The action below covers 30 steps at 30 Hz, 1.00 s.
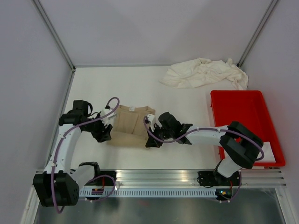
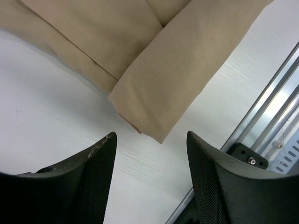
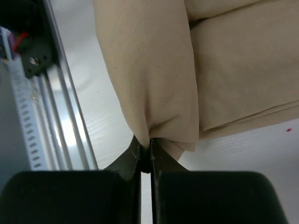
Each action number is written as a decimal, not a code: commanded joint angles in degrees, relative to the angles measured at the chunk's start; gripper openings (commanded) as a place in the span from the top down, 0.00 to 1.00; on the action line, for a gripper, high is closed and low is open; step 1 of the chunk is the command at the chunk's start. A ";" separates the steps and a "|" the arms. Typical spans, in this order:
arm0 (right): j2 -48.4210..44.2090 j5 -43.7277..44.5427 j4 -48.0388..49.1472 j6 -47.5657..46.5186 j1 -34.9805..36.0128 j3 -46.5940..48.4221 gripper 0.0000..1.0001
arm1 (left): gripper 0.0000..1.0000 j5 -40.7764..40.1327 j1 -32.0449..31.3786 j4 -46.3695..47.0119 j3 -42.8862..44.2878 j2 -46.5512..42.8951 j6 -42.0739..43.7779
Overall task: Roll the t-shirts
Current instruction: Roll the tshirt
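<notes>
My right tool (image 3: 145,150) is pressed together, its two black fingers pinching a small gather of cloth at the near right corner of the tan t-shirt (image 3: 154,70). My left tool (image 2: 152,140) is spread, with nothing between its fingers (image 2: 96,172), whose inner faces have a fine mesh texture. It hovers over the white tabletop (image 2: 51,126), just short of the shirt's near left corner.

The tan t-shirt (image 1: 132,126) is soft, matte cotton folded into a roughly rectangular pad. Its near edge is turned over into a smooth, rounded roll (image 2: 177,70), and a small white neck label shows at its far edge. It lies on the tabletop (image 1: 117,88) between my two tools, the left tool (image 1: 103,133) at its left side and the right tool (image 1: 152,140) at its near right corner.

The cream-white t-shirts (image 1: 203,73) lie in a crumpled heap at the far right of the tabletop. Near them stands a red plastic tray (image 1: 233,100), rectangular with a raised rim. Something white (image 1: 270,151) shows at its near right corner; I cannot tell what it is. A ribbed aluminium rail (image 1: 187,175) runs along the near edge.
</notes>
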 commanded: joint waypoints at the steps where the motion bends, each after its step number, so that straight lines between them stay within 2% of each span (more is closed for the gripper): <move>1: 1.78 -12.49 11.64 15.04 -4.70 -3.33 1.00 | 0.33 3.45 -0.15 4.41 -1.65 -0.26 5.05; 3: 5.12 -15.58 18.92 23.22 -8.56 -4.74 1.00 | 0.29 2.74 -1.38 7.66 -2.62 -0.18 6.71; 4: 7.39 -17.51 20.01 24.81 -9.45 -4.57 1.00 | 0.19 1.87 -2.16 8.20 -2.71 0.43 7.33; 9: 11.80 -14.98 16.33 24.13 -11.48 -1.41 1.00 | 0.18 -1.91 -9.89 12.68 -3.06 4.30 9.63; 10: 12.59 -15.77 17.20 24.74 -11.57 -1.49 0.99 | 0.18 -4.97 -12.17 15.04 -2.98 5.35 9.54; 14: 12.34 -14.99 17.56 24.22 -12.01 -1.15 1.00 | 0.17 -12.11 -14.30 20.33 -3.59 8.44 9.98; 15: 12.16 -14.63 14.51 22.91 -12.10 -0.45 1.00 | 0.17 -12.64 -14.30 20.68 -2.63 9.22 9.28; 17: 12.07 -14.63 11.25 19.22 -12.10 2.00 1.00 | 0.17 -12.03 -13.86 19.64 -0.88 9.84 7.44; 22: 13.56 -17.43 3.07 13.85 -12.36 7.11 1.00 | 0.16 -2.38 -11.93 11.47 5.02 11.33 8.38; 26: 15.06 -20.43 1.74 12.35 -12.98 8.88 1.00 | 0.16 -3.32 -11.93 10.58 2.39 14.67 11.37; 30: 15.15 -18.85 -0.80 10.07 -13.77 9.84 0.98 | 0.19 -4.29 -11.84 10.14 2.56 19.85 11.73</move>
